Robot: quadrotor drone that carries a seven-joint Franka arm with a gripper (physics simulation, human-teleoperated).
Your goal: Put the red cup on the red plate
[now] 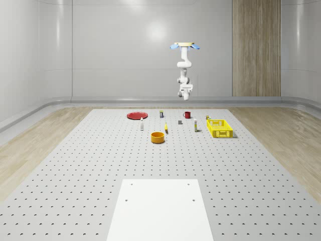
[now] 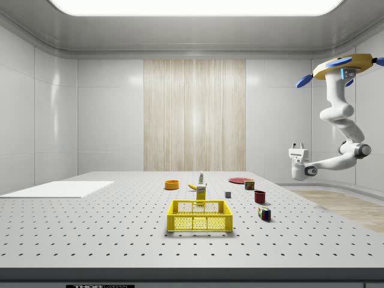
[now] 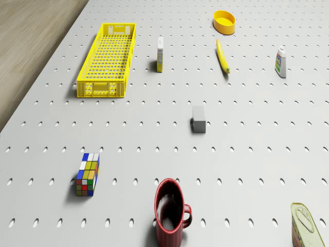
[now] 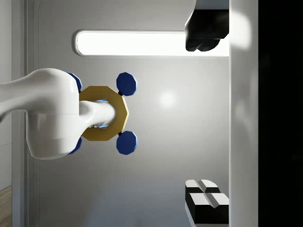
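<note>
side view: drone (image 2: 350,66) hovers high, gripper (image 2: 298,146) open out past red cup (image 2: 260,196).

A simulated lab: bare grey panelled walls; a perforated optical-bench table (image 1: 75,165); a ceiling light panel (image 2: 192,6).

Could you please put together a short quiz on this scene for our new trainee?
1. True or false: the red cup already stands on the red plate.
2. Pick one. The gripper is: A) shut on the cup; B) open and holding nothing; C) shut on a banana.
3. Short answer: does the drone hover, or does it rest on the table?

Key:
1. False. The cup stands upright on the table, apart from the plate.
2. B. In the wrist view the fingers are spread wide.
3. It hovers, high above the table's far end, with the gripper raised well clear of the cup.
</note>
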